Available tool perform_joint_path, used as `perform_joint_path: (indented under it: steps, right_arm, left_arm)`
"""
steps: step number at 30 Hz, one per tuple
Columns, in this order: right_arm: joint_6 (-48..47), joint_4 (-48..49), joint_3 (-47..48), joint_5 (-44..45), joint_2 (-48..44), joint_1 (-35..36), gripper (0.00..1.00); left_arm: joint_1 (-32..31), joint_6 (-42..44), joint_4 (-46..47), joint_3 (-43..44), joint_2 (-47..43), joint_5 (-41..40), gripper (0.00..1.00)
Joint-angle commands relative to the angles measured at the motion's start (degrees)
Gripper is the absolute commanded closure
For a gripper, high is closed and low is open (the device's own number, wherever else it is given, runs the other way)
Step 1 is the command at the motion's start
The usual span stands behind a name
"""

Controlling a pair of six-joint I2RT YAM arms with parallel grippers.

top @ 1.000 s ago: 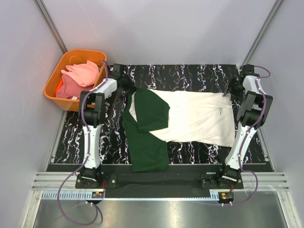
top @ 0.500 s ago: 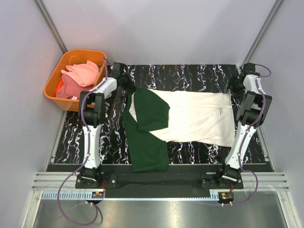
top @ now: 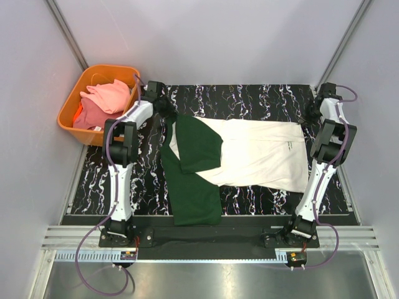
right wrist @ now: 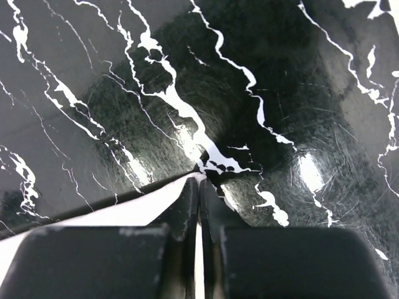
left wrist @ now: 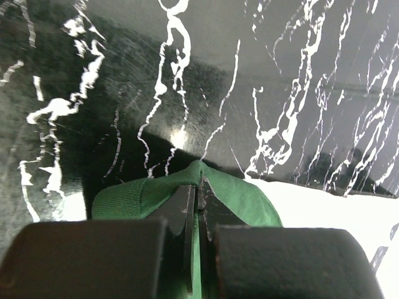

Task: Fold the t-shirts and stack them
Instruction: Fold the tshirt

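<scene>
Black white-veined marble tabletop between pale grey walls, aluminium rails along its near edge

A robot lab cell: 2 arms bolted to a black marbled table between plain grey panel walls.

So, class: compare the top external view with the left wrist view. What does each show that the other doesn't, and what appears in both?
Only the top view: the orange basket holding pink and coral tees, the right claw at the shirt's far right corner, and the whole cream t-shirt laid out. Only the left wrist view: close up, the left claw shut on a raised green fold. Both: that shirt and the black marbled table.
</scene>
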Motion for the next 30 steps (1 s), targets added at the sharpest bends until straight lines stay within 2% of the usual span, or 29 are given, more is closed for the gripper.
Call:
perform_joint_path:
  steps: [1,5,10,22,26,27,29,30]
  right_arm:
    - [1.99,-0.3,1.23,6.13,1.5,-0.22,1.0]
    - [3.57,-0.22,2.72,10.36,1.76,-0.22,1.0]
    - [5.07,0.66,5.18,10.54,2.46,-0.22,1.0]
    - [7.18,0.05,14.23,4.83,7.12,-0.13,1.0]
    - [6.21,-4.42,19.32,6.04,7.91,-0.13,0.82]
    - [6.04,-6.26,21.08,7.1,8.17,-0.13,0.69]
    - [5.77,-12.5,26.62,11.4,8.09,-0.13,0.59]
    - [5.6,-14.17,27.85,12.81,7.13,-0.13,0.48]
  left_arm:
    - [1.28,0.71,1.04,3.04,-0.88,-3.5,1.0]
    - [2.51,1.24,1.04,3.48,-1.06,-5.87,1.0]
    - [3.56,1.41,1.21,5.24,-0.27,-6.4,1.0]
    - [3.65,1.67,1.39,10.86,3.6,-7.63,0.99]
    - [3.65,4.22,-1.33,13.15,2.55,-10.88,0.77]
    - [3.65,4.75,-2.81,14.11,1.5,-12.02,0.72]
    - [3.48,6.51,-3.88,14.12,-0.17,-12.38,0.61]
    - [3.3,7.03,-5.19,13.94,-2.36,-14.56,0.52]
